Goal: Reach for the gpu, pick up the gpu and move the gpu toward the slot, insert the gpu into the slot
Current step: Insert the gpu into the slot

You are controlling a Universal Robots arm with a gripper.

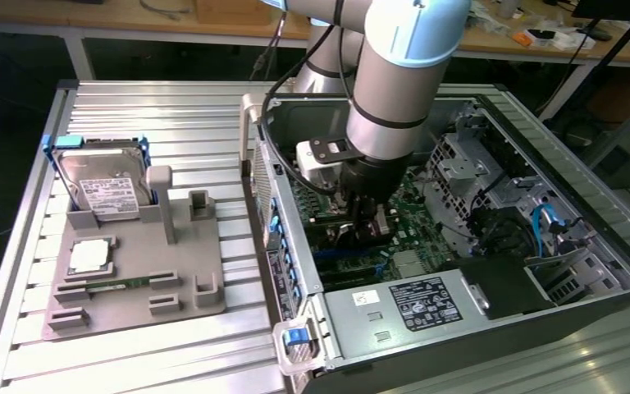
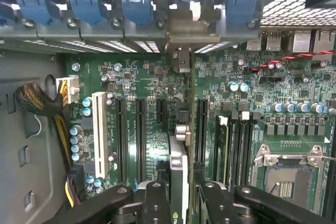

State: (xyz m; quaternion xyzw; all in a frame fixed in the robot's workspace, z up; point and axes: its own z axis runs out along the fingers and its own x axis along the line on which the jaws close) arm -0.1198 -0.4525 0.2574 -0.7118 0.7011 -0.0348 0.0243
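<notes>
Inside the open computer case [image 1: 293, 246], the pincer [image 2: 181, 192] is clamped on the gpu [image 2: 178, 166], which hangs edge-on over the green motherboard [image 2: 157, 85], its long axis parallel to the expansion slots, with its metal bracket [image 2: 185, 30] toward the rear wall.

Open computer case and parts tray on table

Case [image 1: 446, 271] lies at the exterior view's right, motherboard [image 2: 157, 85] inside it; tray [image 1: 129, 279] beside it at the left carries the hard drive [image 1: 102, 185] behind a processor [image 1: 89, 256].
</notes>
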